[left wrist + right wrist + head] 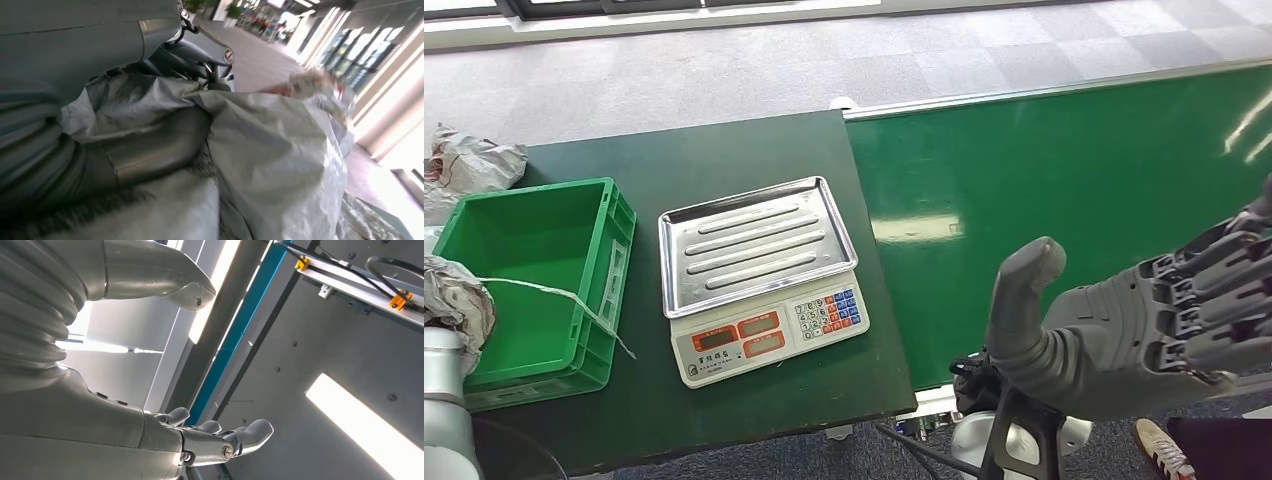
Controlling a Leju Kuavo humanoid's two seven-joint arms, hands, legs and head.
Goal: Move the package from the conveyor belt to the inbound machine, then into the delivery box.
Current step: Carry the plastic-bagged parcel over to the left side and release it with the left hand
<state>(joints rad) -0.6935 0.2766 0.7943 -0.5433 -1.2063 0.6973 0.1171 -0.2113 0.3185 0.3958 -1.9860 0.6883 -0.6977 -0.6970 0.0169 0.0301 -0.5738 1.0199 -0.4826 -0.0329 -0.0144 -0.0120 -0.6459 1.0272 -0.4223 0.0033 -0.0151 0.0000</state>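
Package [270, 150] sits clamped in my left hand [125, 145], off beside the green box [614, 225], probably ready for dropping in. Right hand [1144, 320] hangs over the belt [1074, 190] with fingers spread, holding nothing. Scale [759, 270] tray's bare; its labels are too small to read.

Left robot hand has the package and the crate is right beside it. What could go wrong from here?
1. The grey package is crumpled and slack in the left robot hand; loose folds may snag the green crate rim on release.
2. A pale strap trails over the crate wall and could catch the fingers.
3. The scale tray is bare; I cannot tell whether weighing was done, so dropping now may skip it.
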